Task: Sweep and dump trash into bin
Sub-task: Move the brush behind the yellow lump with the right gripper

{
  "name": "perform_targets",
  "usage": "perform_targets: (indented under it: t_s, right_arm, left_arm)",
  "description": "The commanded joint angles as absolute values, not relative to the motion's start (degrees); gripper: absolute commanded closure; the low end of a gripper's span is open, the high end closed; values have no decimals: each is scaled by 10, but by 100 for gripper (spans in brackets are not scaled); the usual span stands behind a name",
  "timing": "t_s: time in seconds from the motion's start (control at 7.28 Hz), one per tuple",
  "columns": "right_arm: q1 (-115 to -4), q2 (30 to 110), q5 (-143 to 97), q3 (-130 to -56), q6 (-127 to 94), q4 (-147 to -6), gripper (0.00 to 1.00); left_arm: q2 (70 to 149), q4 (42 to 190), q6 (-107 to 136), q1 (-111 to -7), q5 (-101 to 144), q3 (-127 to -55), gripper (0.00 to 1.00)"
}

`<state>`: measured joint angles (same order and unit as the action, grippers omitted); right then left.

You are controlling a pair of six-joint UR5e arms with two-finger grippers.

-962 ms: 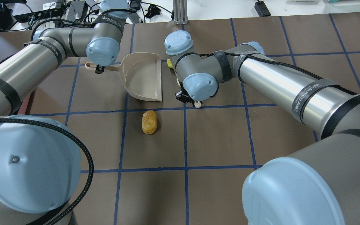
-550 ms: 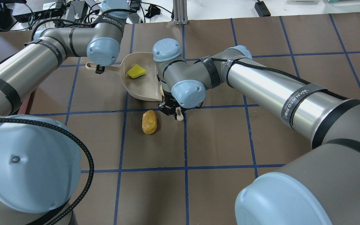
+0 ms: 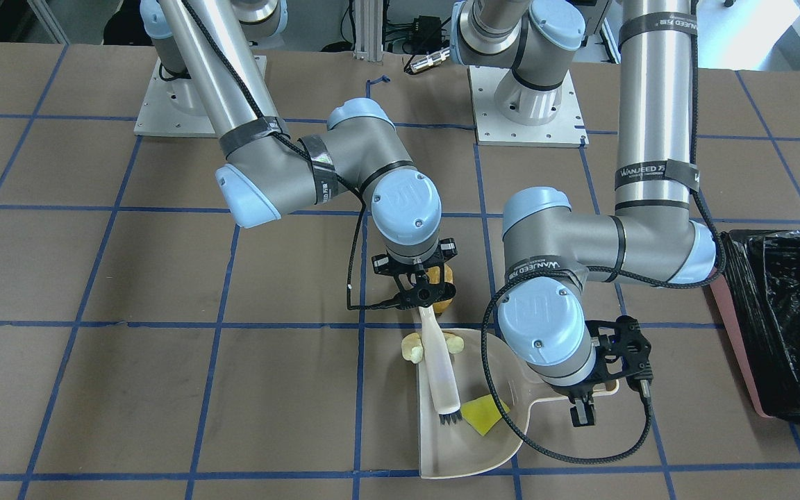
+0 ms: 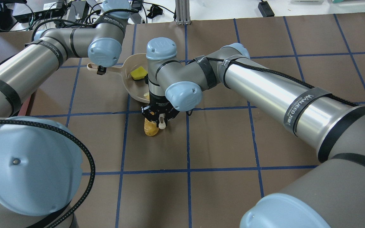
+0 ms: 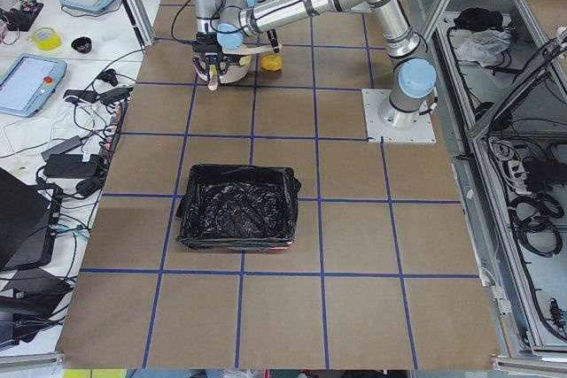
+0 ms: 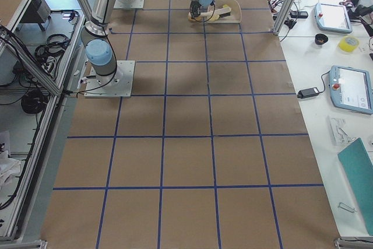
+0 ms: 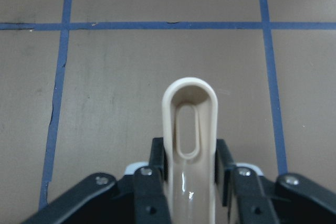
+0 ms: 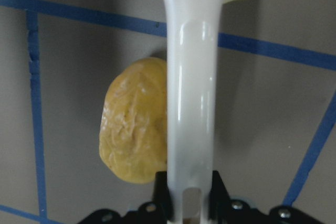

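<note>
The right pincer [image 3: 421, 290] clamps a glossy white brush [image 3: 439, 368]; left pincer [image 7: 190, 158] clamps the beige dustpan's looped handle [image 7: 189, 106].

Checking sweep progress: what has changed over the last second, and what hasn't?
The right gripper, shut on the brush, swung toward the robot's left across the dustpan, sweeping the bright yellow wedge from outside its lip into it. The cream crescent now shows at the lip, under the brush. Unchanged: the left gripper holds the dustpan's handle, the dustpan sits in place, and the amber oval remains on the table.
</note>
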<state>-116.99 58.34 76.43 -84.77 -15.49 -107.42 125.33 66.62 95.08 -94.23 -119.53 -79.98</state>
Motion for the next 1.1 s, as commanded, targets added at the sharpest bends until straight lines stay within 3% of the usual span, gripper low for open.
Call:
perform_targets:
  t_s: [0.0,0.55,0.96]
  right_arm:
    - [-1144,610,753,-817,-156,-1009,100]
    - [-1109,631,730,-817,-150,-961,100]
    - [-1077,652,865,-824,-139,-897,100]
  left_arm:
    - [1253,666,950,-943,-1195,-800,100]
    - [1253,666,948,-943,-1195,-800,100]
    - [1253,665,948,-943,-1194,-800,100]
